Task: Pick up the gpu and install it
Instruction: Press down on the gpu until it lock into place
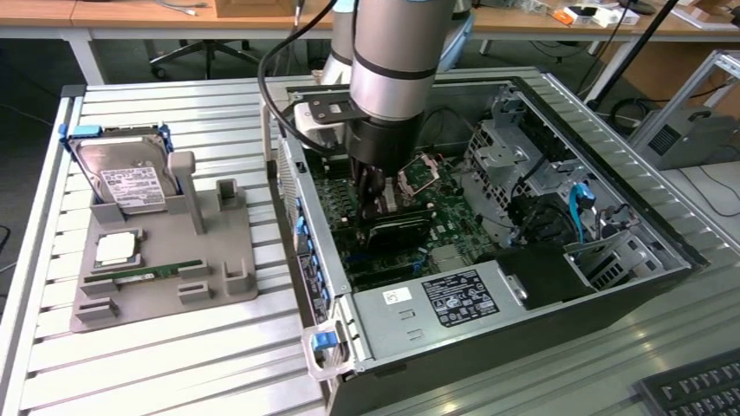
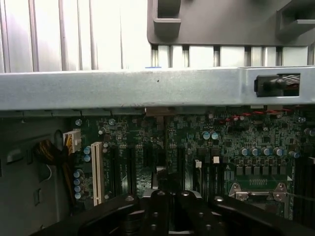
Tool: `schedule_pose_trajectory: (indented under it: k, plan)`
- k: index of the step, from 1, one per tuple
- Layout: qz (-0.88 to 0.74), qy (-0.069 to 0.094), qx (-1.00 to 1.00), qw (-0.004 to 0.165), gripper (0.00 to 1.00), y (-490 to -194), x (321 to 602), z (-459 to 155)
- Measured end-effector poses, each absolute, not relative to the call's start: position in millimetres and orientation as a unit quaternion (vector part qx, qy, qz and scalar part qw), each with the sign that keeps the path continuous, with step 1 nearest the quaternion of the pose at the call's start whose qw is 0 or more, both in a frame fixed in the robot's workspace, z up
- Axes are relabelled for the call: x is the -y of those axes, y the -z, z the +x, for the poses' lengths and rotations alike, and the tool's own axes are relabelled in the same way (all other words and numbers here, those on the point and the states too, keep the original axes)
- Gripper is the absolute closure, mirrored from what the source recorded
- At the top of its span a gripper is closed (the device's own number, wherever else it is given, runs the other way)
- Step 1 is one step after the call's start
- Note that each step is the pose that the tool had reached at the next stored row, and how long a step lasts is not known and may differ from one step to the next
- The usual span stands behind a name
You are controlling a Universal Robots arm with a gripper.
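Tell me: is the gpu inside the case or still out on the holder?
Inside the case. The gpu sits over the motherboard beneath the gripper. Whether it is fully seated, cannot tell.

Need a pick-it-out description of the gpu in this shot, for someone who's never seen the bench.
Find the open black computer case on the exterior view's right, lying on its side with the green motherboard exposed. The gpu is the thin dark rectangular card directly under the silver robot arm's shut gripper, low over the board. Unlike the silver hard drive with the white label, it is black and inside the case.
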State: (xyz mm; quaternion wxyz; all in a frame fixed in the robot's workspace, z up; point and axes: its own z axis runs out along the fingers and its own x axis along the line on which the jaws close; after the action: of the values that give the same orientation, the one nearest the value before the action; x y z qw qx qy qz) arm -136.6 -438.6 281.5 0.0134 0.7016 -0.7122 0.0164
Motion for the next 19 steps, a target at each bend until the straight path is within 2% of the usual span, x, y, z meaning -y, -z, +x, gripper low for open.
schedule_pose_trajectory:
  k: [12, 19]
  plan:
    - [0.702, -0.016, 0.712, 0.013, 0.89, -278.9, 424.5, -146.1]
    - [0.702, -0.016, 0.712, 0.013, 0.89, -271.2, 425.4, -153.4]
